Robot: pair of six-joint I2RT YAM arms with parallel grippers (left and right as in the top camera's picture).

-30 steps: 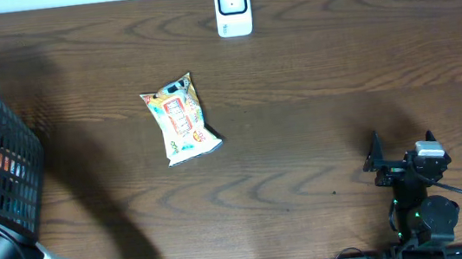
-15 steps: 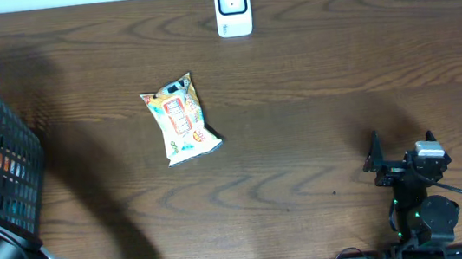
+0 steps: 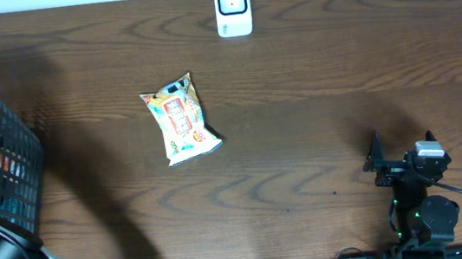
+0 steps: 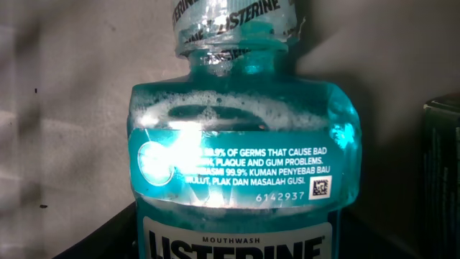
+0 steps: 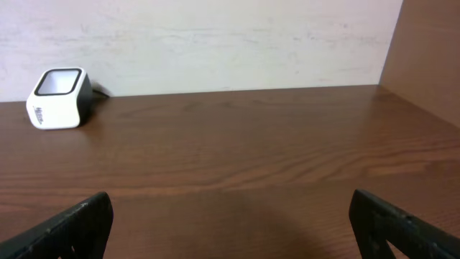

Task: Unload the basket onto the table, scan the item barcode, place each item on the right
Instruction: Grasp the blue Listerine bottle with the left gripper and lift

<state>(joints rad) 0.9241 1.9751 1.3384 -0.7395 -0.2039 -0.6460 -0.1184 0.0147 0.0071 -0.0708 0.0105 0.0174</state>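
Left wrist view shows you a Listerine mouthwash bottle point(image 4: 237, 144), label-on, close in front of the left tool; whether that tool is clenched you cannot tell. Your right tool point(image 5: 230, 201) hangs released above the counter point(image 5: 251, 158), barcode scanner point(image 5: 59, 97) far ahead-left.

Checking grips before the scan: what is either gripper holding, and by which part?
Right gripper: open, holding nothing. Left gripper: cannot be told; its camera sits close on the mouthwash bottle, and its fingers are only partly in view.

Wooden table point(image 3: 337, 65); perhaps a green carton point(image 4: 444, 180)
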